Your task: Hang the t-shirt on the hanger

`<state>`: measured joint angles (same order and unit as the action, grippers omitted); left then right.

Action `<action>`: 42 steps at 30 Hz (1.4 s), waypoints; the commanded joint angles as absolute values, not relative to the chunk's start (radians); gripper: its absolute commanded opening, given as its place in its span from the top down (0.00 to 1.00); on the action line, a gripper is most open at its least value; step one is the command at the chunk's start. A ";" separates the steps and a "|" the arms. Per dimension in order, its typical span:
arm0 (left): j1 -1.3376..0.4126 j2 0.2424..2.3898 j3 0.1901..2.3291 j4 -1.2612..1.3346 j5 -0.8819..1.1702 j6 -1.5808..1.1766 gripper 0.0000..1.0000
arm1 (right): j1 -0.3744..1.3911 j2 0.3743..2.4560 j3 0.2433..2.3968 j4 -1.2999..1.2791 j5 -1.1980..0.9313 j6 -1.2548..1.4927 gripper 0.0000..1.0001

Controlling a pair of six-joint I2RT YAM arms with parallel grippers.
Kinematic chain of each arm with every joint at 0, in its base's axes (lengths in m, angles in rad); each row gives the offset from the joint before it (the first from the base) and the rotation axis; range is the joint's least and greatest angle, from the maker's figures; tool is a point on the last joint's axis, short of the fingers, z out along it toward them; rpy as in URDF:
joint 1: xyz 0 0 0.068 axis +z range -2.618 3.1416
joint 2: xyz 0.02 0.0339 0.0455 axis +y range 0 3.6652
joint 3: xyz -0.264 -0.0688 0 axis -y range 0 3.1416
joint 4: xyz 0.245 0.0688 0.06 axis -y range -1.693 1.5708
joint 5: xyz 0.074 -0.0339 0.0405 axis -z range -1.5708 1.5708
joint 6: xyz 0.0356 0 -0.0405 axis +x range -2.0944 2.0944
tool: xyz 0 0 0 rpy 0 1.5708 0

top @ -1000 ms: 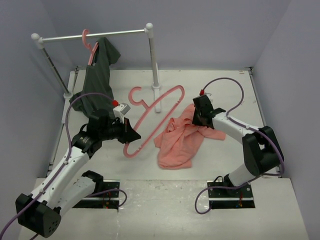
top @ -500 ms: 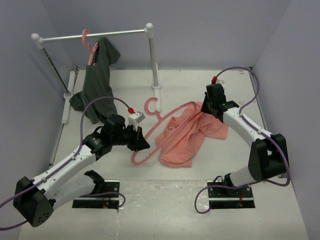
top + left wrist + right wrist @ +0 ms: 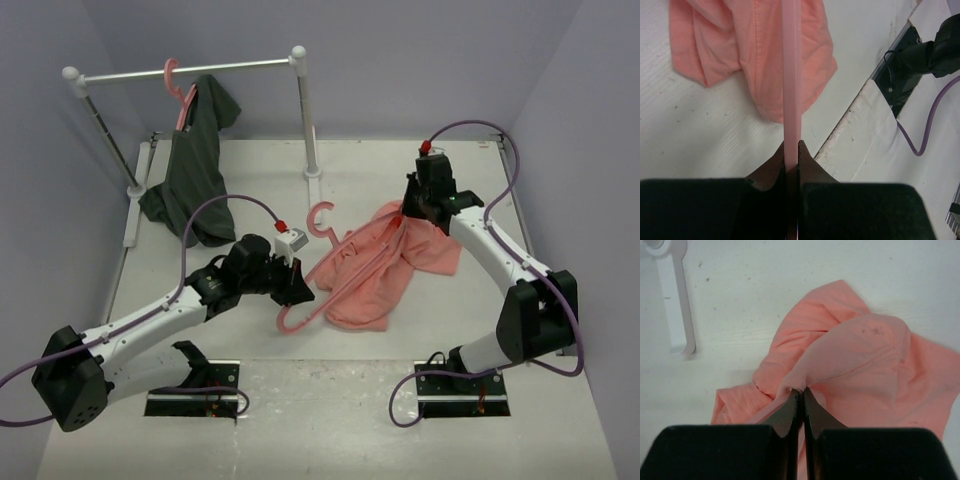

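Left gripper (image 3: 296, 284): jaws pressed together on the thin bar of the hanger (image 3: 791, 70), near its lower left corner. The hanger is held tilted off the table (image 3: 250, 190), hook end toward the back, near the foot of the rack post (image 3: 313, 180) but apart from it

Right gripper (image 3: 801, 392): jaws together, pinching a raised fold at the back edge of the t-shirt (image 3: 378, 280). The rest of the cloth lies crumpled on the table, right of centre

Hanger's long arm crosses over the t-shirt's left part; whether it passes inside the cloth cannot be told

Room: bare table shows behind the right gripper up to the back wall, and between the t-shirt's near hem and the table's front edge. On the left, the dark grey shirt (image 3: 195, 170) hangs from the rail (image 3: 180, 72), its lower edge just behind the left arm
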<state>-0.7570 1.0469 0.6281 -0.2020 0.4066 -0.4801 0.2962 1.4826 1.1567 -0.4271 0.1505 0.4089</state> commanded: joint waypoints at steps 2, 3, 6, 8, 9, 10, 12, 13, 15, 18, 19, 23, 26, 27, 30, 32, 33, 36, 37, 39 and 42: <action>-0.770 1.078 0.654 -0.065 0.339 -0.470 1.00 | 0.328 1.440 1.226 -0.458 0.017 0.346 1.00; -0.772 1.087 0.664 -0.025 0.357 -0.458 1.00 | 0.351 1.439 1.234 -0.464 -0.016 0.334 1.00; -0.783 1.108 0.666 0.081 0.390 -0.438 1.00 | 0.408 1.438 1.302 -0.519 -0.076 0.309 1.00; -0.793 1.098 0.656 0.160 0.386 -0.413 1.00 | 0.441 1.442 1.363 -0.574 -0.121 0.280 1.00; -0.795 1.091 0.648 0.182 0.379 -0.405 1.00 | 0.463 1.445 1.386 -0.595 -0.128 0.272 1.00; -0.797 1.081 0.640 0.198 0.381 -0.400 1.00 | 0.484 1.447 1.416 -0.626 -0.136 0.266 1.00; -0.799 1.056 0.622 0.273 0.405 -0.373 1.00 | 0.525 1.441 1.469 -0.668 -0.179 0.238 1.00; -0.799 1.052 0.617 0.292 0.416 -0.363 1.00 | 0.541 1.438 1.501 -0.691 -0.204 0.227 1.00; -0.799 1.051 0.601 0.341 0.439 -0.342 1.00 | 0.576 1.424 1.529 -0.706 -0.255 0.206 1.00; -0.799 1.055 0.571 0.407 0.454 -0.331 1.00 | 0.588 1.393 1.549 -0.706 -0.364 0.185 1.00; -0.799 1.053 0.554 0.434 0.453 -0.332 1.00 | 0.588 1.384 1.550 -0.706 -0.390 0.181 1.00; -0.799 1.053 0.483 0.497 0.369 -0.332 1.00 | 0.589 1.372 1.561 -0.745 -0.394 0.168 0.97; -0.799 1.072 0.467 0.512 0.293 -0.354 1.00 | 0.591 1.346 1.534 -0.715 -0.409 0.188 0.92; -0.799 1.085 0.462 0.543 0.299 -0.357 1.00 | 0.589 1.337 1.520 -0.703 -0.371 0.194 0.86; -0.799 1.102 0.455 0.587 0.295 -0.392 1.00 | 0.586 1.311 1.508 -0.703 -0.272 0.210 0.79; -0.799 1.101 0.432 0.618 0.291 -0.408 1.00 | 0.587 1.298 1.503 -0.706 -0.208 0.214 0.69; -0.800 1.097 0.422 0.637 0.282 -0.411 1.00 | 0.584 1.286 1.499 -0.707 -0.180 0.207 0.65; -0.801 1.095 0.398 0.664 0.270 -0.416 1.00 | 0.566 1.245 1.466 -0.706 -0.129 0.172 0.47; -0.801 1.097 0.394 0.673 0.270 -0.416 1.00 | 0.559 1.224 1.451 -0.703 -0.132 0.150 0.44; -0.800 1.102 0.377 0.713 0.292 -0.418 1.00 | 0.546 1.197 1.421 -0.687 -0.159 0.096 0.39; -0.801 1.112 0.352 0.781 0.343 -0.418 1.00 | 0.540 1.165 1.371 -0.673 -0.221 -0.061 0.40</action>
<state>-0.7944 1.1064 0.3789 0.5653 0.2987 -0.4119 0.5504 1.2185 1.4265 -0.7131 -0.1789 0.1418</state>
